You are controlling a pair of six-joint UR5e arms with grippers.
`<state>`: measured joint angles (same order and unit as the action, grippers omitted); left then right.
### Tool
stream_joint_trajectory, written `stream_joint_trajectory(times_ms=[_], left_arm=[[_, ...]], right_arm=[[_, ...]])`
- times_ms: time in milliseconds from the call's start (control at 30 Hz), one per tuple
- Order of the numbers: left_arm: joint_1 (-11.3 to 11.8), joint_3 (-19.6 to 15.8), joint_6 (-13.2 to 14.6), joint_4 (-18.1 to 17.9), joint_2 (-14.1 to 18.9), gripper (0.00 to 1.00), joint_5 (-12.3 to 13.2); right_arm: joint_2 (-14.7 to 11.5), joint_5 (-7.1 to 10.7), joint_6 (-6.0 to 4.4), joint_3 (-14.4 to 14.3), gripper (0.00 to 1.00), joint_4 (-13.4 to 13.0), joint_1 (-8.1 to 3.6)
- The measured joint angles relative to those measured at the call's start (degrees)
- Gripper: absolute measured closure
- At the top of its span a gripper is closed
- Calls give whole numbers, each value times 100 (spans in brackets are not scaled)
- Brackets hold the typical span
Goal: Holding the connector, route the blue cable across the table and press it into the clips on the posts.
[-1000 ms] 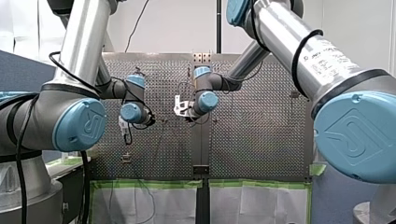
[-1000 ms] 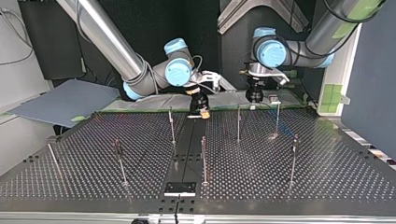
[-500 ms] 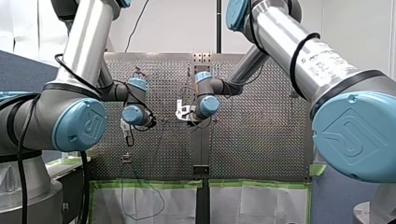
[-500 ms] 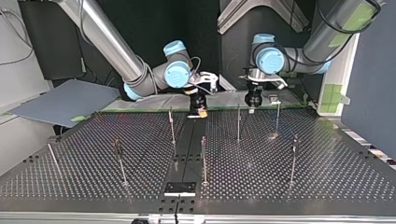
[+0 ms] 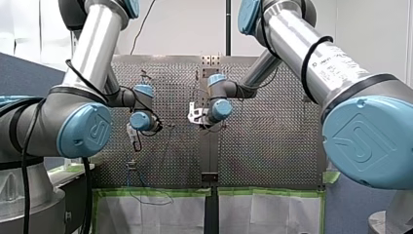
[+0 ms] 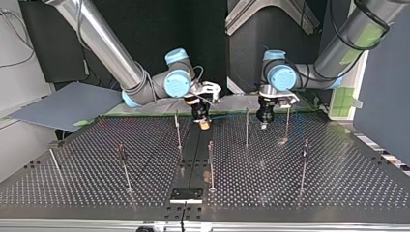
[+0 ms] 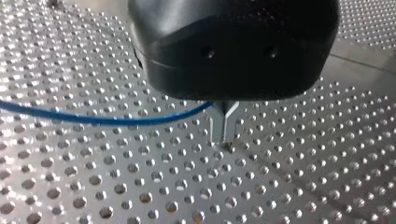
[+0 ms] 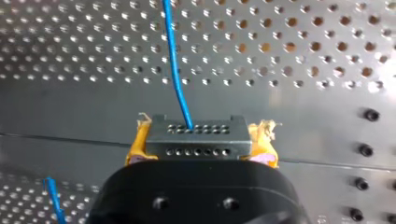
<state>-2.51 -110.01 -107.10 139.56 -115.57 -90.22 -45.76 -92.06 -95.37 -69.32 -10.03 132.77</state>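
Right gripper (image 8: pixel 200 140) clamped on grey connector (image 8: pixel 196 133) between yellow pads (image 8: pixel 138 143), upper centre of the top view, blue cable (image 8: pixel 173 60) leaving connector over perforated table (image 8: pixel 303 56), left gripper (image 7: pixel 224 130) pinched closed on the cable.

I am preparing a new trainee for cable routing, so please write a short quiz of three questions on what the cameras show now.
1. Multiple choice: what does the right claw hold? A a post; B the connector; C nothing.
2. True or false: the left claw has yellow pads.
3. Fill the gap: the blue cable leaves the connector and runs above a ____ table.
Key: 1 B; 2 false; 3 perforated.
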Motion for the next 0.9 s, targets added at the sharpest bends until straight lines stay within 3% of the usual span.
stream_joint_trajectory(times_ms=[200,467,533,600,633,667,700,733,767,833,867,900], left_arm=[[100,245,-29,45,-44,100,71],[194,322,-45,67,-48,100,120],[200,323,-45,75,-48,95,120],[204,322,-43,90,-48,66,116],[204,322,-41,104,-47,66,114],[203,322,-37,130,-47,47,111],[202,323,-33,153,-47,36,108],[199,323,-24,178,-47,36,102],[193,323,0,219,-47,26,80],[184,321,44,295,-47,22,23],[179,319,66,349,-47,11,-15],[175,319,75,390,-47,11,-32]], right_arm=[[0,3,-2,63,100,0,-69],[1,3,17,70,100,0,-163],[1,3,20,70,100,0,-174],[1,3,23,70,100,0,-184],[1,5,24,69,100,0,-189],[1,7,24,67,100,2,-192],[1,9,25,67,100,3,-197],[1,12,25,68,100,5,-202],[1,15,25,69,100,6,-204],[0,18,25,69,100,8,-208],[0,19,25,70,100,8,-209],[0,20,25,69,100,8,-210]])
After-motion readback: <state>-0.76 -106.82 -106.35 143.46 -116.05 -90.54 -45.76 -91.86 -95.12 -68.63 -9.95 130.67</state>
